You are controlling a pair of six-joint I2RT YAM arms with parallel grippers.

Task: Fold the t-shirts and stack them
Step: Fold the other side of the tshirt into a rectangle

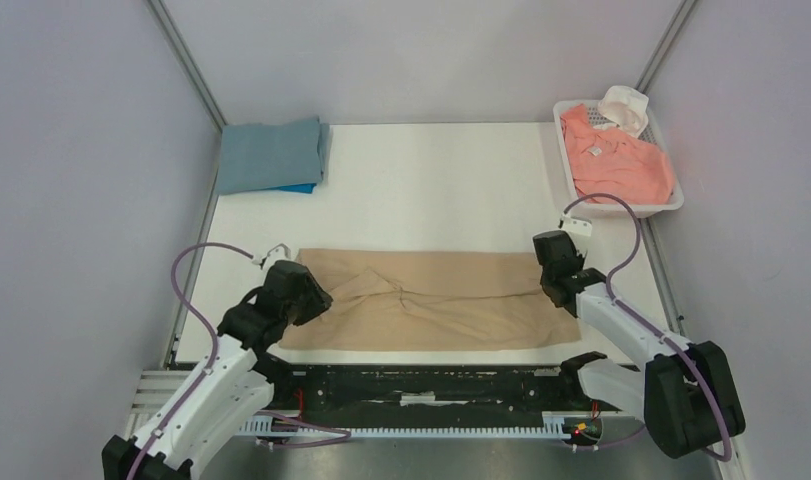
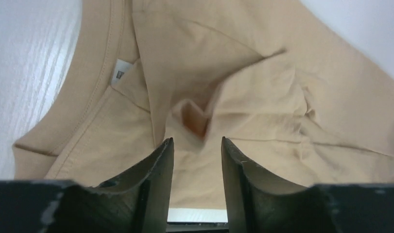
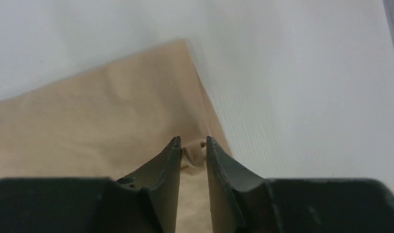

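Peeking from under grey-blue t-shirt (image 1: 271, 152), bright blue t-shirt (image 1: 299, 187) edge only.

Overhead; 2 close-ups on tan t-shirt (image 1: 431, 300)

A tan t-shirt (image 1: 431, 300) lies across the lower middle, left gripper (image 1: 306, 296) and right gripper (image 1: 559, 276) at its ends, a folded grey-blue t-shirt (image 1: 271, 155) upper left, a salmon-pink t-shirt (image 1: 616, 158) in the basket (image 1: 626, 210) upper right.

light: bright, even, diffuse | shadows: faint, soft | wrist views: near foreground blurred | top view: sharp
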